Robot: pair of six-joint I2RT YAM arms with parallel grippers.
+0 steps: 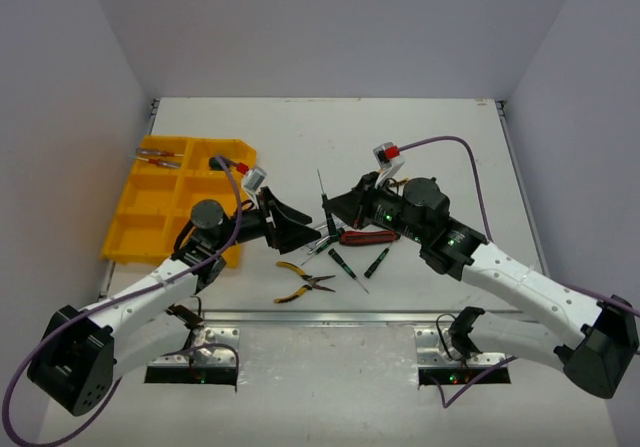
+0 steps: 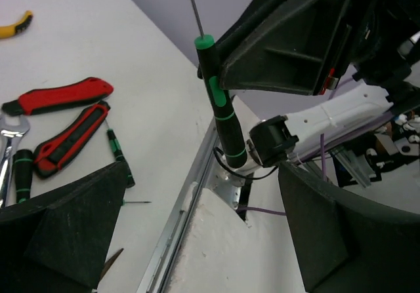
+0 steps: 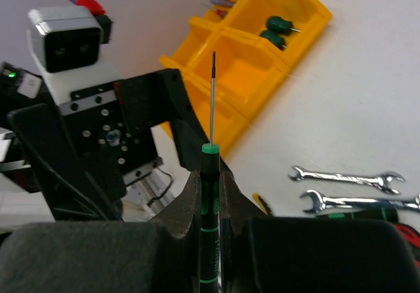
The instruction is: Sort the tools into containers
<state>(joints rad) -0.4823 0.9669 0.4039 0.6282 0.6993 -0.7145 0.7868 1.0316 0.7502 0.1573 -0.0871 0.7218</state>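
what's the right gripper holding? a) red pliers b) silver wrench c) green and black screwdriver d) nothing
c: the right gripper is shut on the handle of the green and black screwdriver, whose thin shaft sticks up above the fingers in the right wrist view.

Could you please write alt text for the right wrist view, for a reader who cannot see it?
The right gripper is shut on a black-and-green screwdriver, its shaft pointing up. The open left gripper faces it at left; behind are a yellow tray and, at right, two silver wrenches on the table.
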